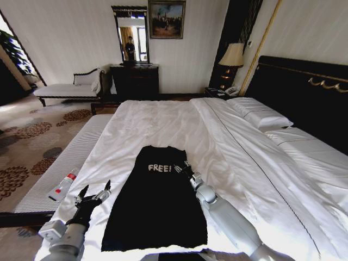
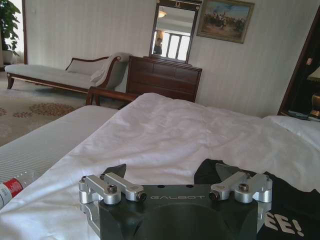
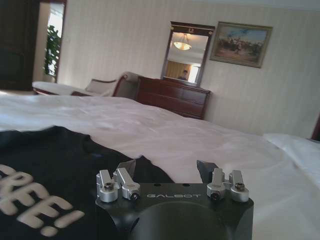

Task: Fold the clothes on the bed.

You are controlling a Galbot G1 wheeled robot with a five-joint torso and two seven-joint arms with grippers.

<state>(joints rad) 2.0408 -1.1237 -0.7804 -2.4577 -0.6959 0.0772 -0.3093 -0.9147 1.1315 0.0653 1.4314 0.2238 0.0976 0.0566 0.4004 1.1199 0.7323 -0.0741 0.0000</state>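
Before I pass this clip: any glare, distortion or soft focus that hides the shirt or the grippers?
Head view: wide-angle bending at the edges, window glare top left, but the T-shirt reads clearly against the white bed. Left wrist view: left gripper sharp, lettering partly hidden behind the gripper. Right wrist view: right gripper sharp, the near lettering soft, the bedding behind slightly washed out.

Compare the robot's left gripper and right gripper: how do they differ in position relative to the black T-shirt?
The left gripper hovers over white bedding beside the T-shirt, nearer its middle; the right gripper sits at the shirt's other edge, up by the FREE! lettering. The left gripper is nearer the robot, the right gripper reaches farther. Both are open and hold nothing.
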